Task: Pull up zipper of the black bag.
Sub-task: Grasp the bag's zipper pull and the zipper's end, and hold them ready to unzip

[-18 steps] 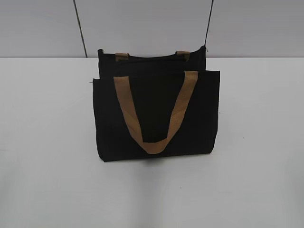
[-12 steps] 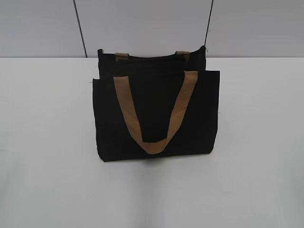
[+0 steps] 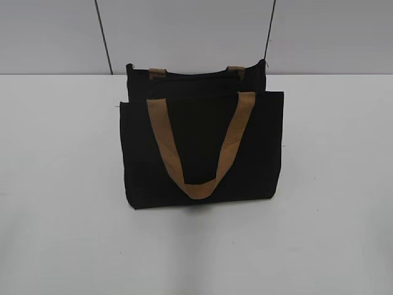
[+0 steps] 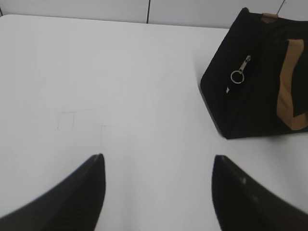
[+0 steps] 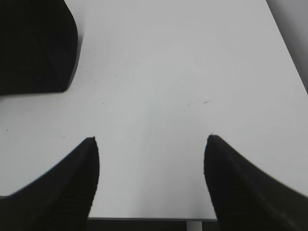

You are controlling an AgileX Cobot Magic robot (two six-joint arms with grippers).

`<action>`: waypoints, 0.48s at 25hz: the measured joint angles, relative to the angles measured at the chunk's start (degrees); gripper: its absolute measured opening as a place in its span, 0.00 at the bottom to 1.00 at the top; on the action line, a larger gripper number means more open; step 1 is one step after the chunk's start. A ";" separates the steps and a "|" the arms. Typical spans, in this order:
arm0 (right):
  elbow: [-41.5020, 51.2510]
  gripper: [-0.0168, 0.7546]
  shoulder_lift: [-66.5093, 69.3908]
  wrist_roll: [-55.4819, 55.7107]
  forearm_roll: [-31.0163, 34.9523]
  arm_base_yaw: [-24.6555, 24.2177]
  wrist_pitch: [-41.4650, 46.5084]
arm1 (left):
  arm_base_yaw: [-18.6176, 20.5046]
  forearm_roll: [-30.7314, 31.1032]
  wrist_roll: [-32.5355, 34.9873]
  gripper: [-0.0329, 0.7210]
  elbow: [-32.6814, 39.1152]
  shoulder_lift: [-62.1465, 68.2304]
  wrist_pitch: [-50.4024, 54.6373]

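Note:
The black bag (image 3: 202, 147) stands upright on the white table, mid-view, with a tan handle (image 3: 198, 147) hanging down its front. In the left wrist view the bag (image 4: 255, 91) is at the upper right, and a silvery zipper pull with a ring (image 4: 238, 73) hangs on its end face. My left gripper (image 4: 156, 166) is open and empty over bare table, left of and apart from the bag. In the right wrist view the bag's corner (image 5: 36, 45) fills the upper left. My right gripper (image 5: 151, 139) is open and empty over the table. Neither gripper shows in the exterior view.
The white table (image 3: 61, 233) spreads around the bag. A grey wall (image 3: 184, 31) with two dark vertical seams stands behind. The table's edge (image 5: 154, 219) lies just below my right gripper in the right wrist view.

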 joint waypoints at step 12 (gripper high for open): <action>0.00 0.71 0.00 0.00 0.00 0.00 0.00 | 0.00 0.00 0.00 0.73 0.00 0.00 0.00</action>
